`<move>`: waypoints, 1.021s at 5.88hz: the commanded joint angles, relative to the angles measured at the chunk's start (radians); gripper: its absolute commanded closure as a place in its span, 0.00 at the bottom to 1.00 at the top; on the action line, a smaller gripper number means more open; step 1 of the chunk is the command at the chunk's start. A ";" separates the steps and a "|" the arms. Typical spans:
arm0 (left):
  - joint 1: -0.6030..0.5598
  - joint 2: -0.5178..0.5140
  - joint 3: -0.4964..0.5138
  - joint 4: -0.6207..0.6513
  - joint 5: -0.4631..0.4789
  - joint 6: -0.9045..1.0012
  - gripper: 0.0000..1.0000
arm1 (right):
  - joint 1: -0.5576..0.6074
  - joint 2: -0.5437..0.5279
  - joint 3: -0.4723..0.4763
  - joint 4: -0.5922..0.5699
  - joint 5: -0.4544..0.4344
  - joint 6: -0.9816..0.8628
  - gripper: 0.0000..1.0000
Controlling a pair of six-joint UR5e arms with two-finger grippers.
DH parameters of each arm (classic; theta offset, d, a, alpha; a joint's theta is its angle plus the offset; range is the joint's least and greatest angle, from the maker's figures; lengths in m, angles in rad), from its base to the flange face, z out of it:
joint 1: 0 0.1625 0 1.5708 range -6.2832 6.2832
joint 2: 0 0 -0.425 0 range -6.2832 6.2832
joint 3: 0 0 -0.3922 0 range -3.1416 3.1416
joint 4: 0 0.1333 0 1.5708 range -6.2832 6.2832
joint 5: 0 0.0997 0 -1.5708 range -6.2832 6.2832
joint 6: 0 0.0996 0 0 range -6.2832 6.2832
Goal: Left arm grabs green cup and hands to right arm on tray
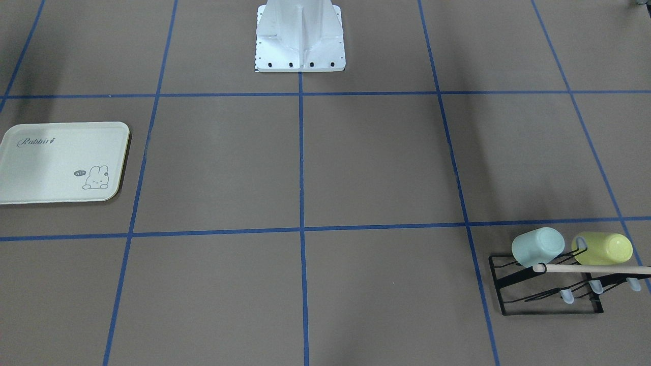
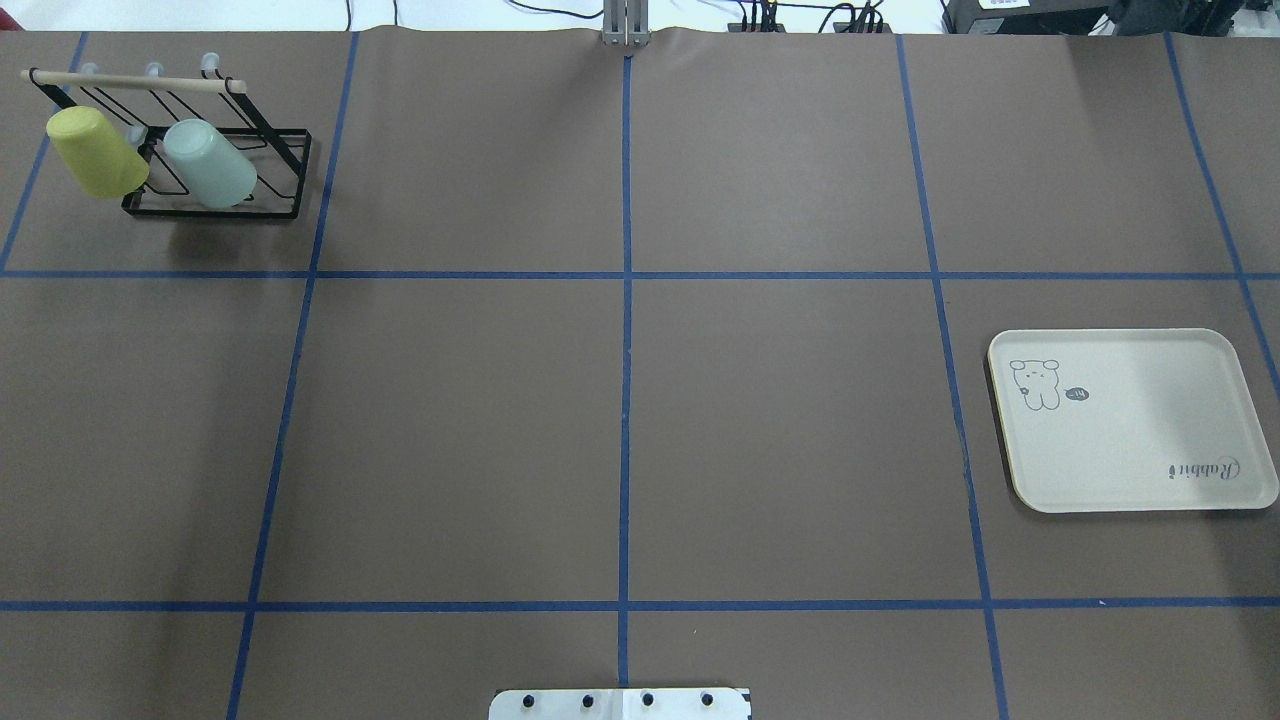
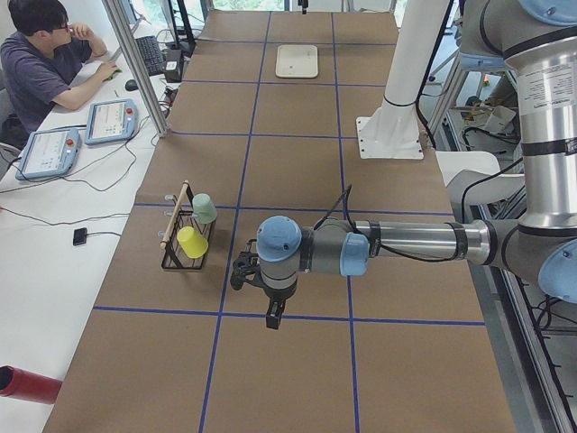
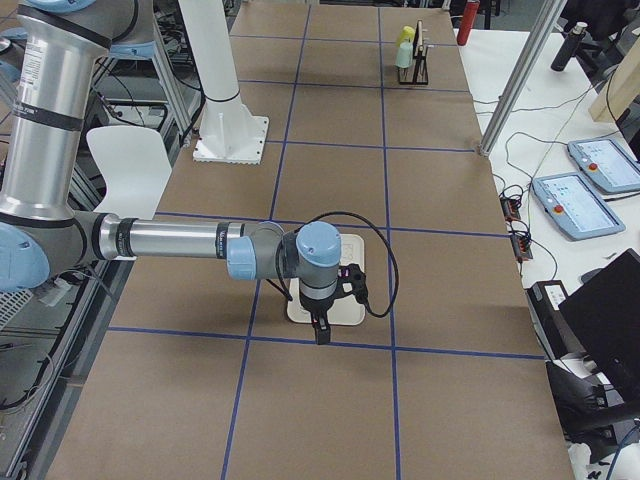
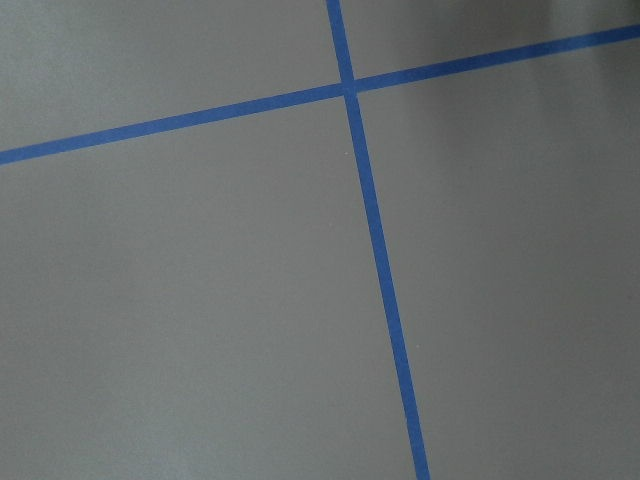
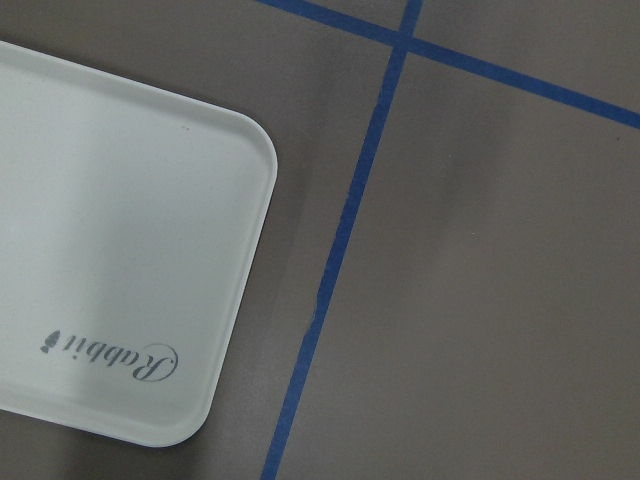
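Note:
The pale mint-green cup hangs tilted on a black wire rack, beside a yellow-green cup; both also show in the overhead view, the green cup on the right. The cream "Rabbit" tray lies bare at the table's other end and fills the left of the right wrist view. My left gripper hangs above the table, short of the rack; I cannot tell whether it is open or shut. My right gripper hangs over the tray; its state cannot be told either.
The rack has a wooden bar across its top and stands at the table's far left corner. Blue tape lines grid the brown table. The robot's white base plate sits at the near middle edge. A person sits at a side desk.

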 commanded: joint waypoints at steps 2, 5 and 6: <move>0.000 0.003 -0.008 0.000 -0.002 0.000 0.00 | 0.000 0.000 0.000 0.003 0.005 0.000 0.00; -0.001 -0.024 -0.043 0.000 -0.008 -0.017 0.00 | 0.000 0.005 -0.020 0.136 0.026 0.020 0.00; -0.001 -0.082 -0.043 -0.005 -0.012 -0.015 0.00 | 0.000 0.059 -0.009 0.171 0.036 0.022 0.00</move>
